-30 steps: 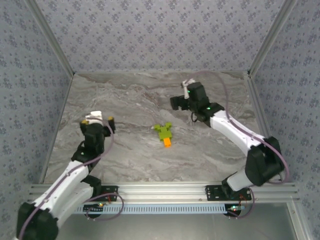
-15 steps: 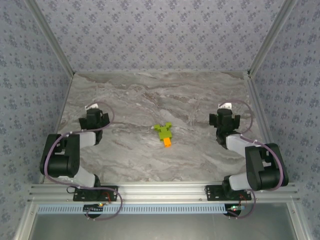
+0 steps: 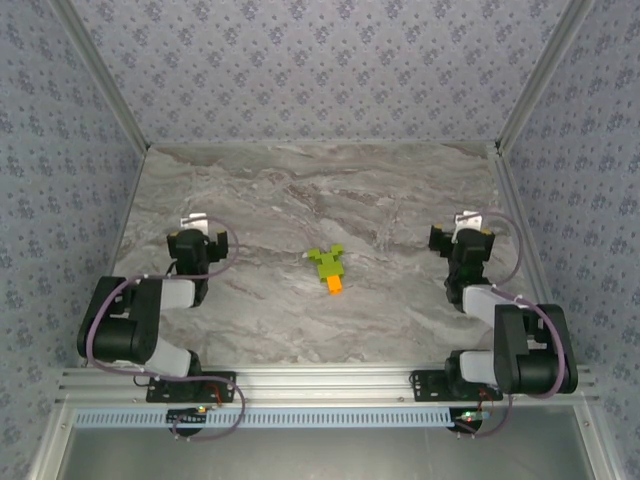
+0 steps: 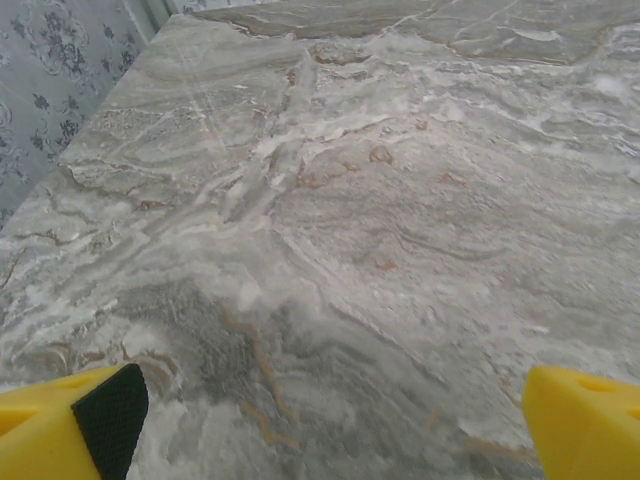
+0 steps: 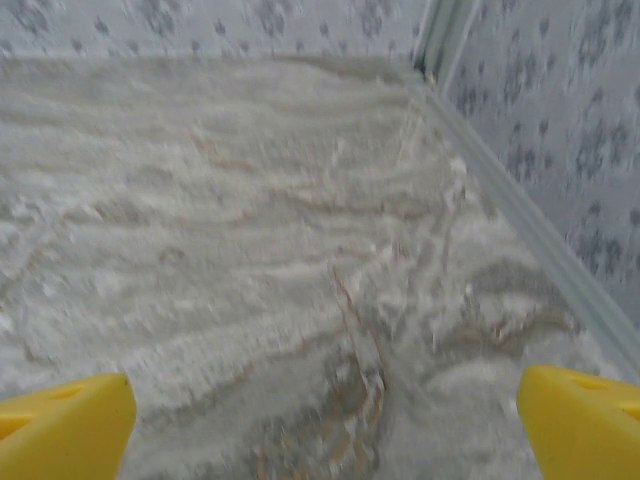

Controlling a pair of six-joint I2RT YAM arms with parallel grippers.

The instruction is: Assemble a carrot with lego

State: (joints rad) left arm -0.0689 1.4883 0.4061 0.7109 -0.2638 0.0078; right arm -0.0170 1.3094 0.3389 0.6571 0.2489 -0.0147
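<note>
Marbled table [image 3: 260, 200], studded orange-green carrot [image 3: 328, 267]

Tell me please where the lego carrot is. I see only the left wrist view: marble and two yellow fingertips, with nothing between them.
Observer: In the top view the carrot lies at the middle of the table, with nothing touching it.
Operator: Which way does it point?
Observer: Its orange brick is at the near end, and the green bricks are at the far end.
Operator: And the right hand?
Observer: The right hand is open; its wrist view shows bare marble between the fingertips.
</note>
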